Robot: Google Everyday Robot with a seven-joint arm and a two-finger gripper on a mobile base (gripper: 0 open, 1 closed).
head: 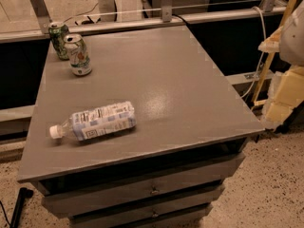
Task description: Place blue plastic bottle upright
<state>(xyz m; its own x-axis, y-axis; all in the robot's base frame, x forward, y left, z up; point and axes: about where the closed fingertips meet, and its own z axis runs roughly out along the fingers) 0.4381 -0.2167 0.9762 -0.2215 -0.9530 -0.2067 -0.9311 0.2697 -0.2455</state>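
Observation:
The blue plastic bottle [95, 121] lies on its side on the grey table top [161, 80], near the front left. Its white cap [56, 131] points left. It is clear plastic with a pale blue-and-white label. My gripper [284, 99] shows as a pale cream shape at the right edge of the view. It hangs beyond the table's right side, far from the bottle and touching nothing on the table.
Two green-and-white drink cans [78, 54] [58, 40] stand upright at the table's back left corner. Drawers [152, 189] sit under the table top. A rail and cables run behind the table. Speckled floor lies to the right and in front.

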